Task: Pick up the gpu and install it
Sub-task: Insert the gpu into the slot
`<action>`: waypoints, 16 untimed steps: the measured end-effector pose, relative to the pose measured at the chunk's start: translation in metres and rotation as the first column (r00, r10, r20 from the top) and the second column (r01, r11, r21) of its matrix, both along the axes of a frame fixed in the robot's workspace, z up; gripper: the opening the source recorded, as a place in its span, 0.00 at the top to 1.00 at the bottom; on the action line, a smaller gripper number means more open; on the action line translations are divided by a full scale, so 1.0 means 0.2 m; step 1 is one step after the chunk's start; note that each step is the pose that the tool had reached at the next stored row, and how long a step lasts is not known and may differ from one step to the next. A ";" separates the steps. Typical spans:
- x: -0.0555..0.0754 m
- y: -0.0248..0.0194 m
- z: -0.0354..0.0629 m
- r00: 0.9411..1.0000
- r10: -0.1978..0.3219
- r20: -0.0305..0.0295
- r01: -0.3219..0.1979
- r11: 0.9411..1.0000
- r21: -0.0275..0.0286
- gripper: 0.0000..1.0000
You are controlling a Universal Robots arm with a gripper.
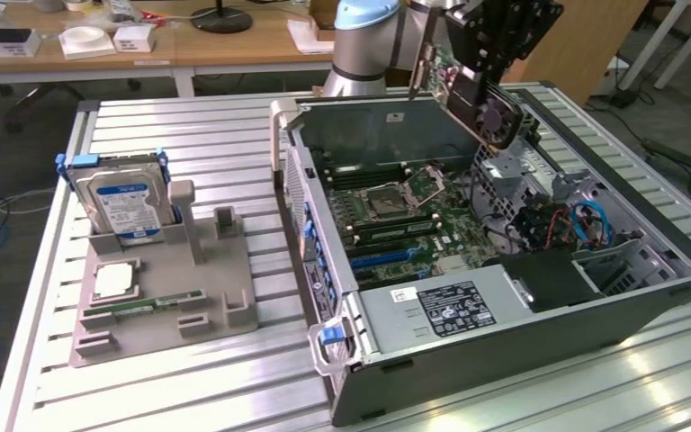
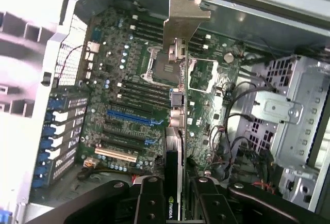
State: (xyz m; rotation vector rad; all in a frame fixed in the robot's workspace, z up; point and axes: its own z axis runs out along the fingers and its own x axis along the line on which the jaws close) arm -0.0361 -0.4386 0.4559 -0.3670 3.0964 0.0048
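**gpu held tilted above the open computer case**

The gpu (image 1: 452,79) hung in the air over the far end of the open computer case (image 1: 538,335), clear of the motherboard (image 1: 408,216) below it. In the exterior view its long axis sloped. The thin silver metal bracket stood at the end toward the exterior view's left, and the round dark fan sat lower, toward the exterior view's right. The card itself was a flat green circuit board with a black cooler on one face.

In the wrist view the gpu (image 2: 177,105) appeared edge-on as a narrow strip, with the bent metal bracket at the end farthest from the gripper (image 2: 175,207). The black gripper (image 1: 498,65) had its jaws closed partway on the card, one finger on each flat face.

Under the card, the motherboard (image 2: 129,79) was green and densely studded, with a square metal-framed socket (image 2: 165,65) and a long blue slot (image 2: 129,116).

On the exterior view's left, well apart from the case, a grey moulded holder (image 1: 208,310) sat on the ribbed aluminium table (image 1: 177,135). A boxy hard drive (image 1: 130,202) with a blue-and-white label stood upright in the holder.
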 end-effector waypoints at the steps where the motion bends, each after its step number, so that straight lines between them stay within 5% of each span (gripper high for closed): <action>1: 0.00 0.000 0.000 1.000 0.019 0.000 -0.019 1.000 0.000 0.74; 8: 0.00 0.000 -0.001 0.991 0.135 0.000 -0.135 0.991 0.000 0.74; 16: 0.00 0.000 -0.002 0.964 0.264 0.000 -0.264 0.964 0.000 0.74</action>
